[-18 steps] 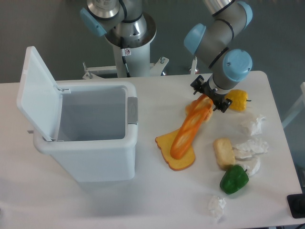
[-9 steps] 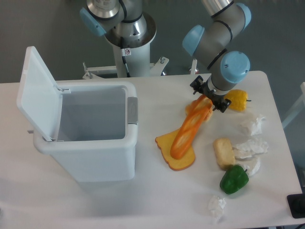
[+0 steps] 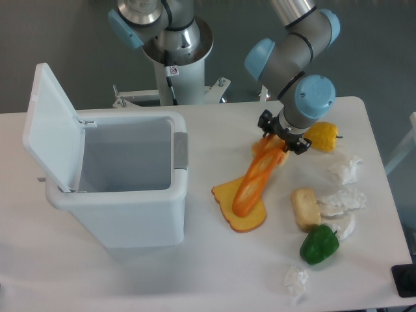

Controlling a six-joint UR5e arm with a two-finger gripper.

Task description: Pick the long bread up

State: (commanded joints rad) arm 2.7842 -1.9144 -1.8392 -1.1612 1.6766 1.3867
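The long bread (image 3: 255, 181), a slim orange loaf with paler slashes along its top, lies on a slant: lower end resting on the flat orange-yellow bread slice (image 3: 239, 207), upper end raised toward the gripper (image 3: 278, 140). Gripper sits at that upper end, the dark fingers on either side of the tip, still open around it and starting to close; the tip is partly hidden by the wrist, there is no firm grip yet and the pads cannot be made out. Loaf's lower end touches the slice; whether any of it has cleared the slice is not clear. Arm comes down from the top of the view, grey links with light blue joint caps. Yellow bell pepper (image 3: 323, 136) just beside the gripper, to its right in view, stem pointing to the table edge. Short pale tan roll (image 3: 304, 208) stands near the slice, apart from it. Green bell pepper (image 3: 319, 244) just below the roll. Crumpled white paper (image 3: 343, 201) in several wads along the right side of the white table (image 3: 214, 279), one more wad near the front edge. White bin (image 3: 120, 185) stands left of the food, lid tipped up and open, inside bare grey.
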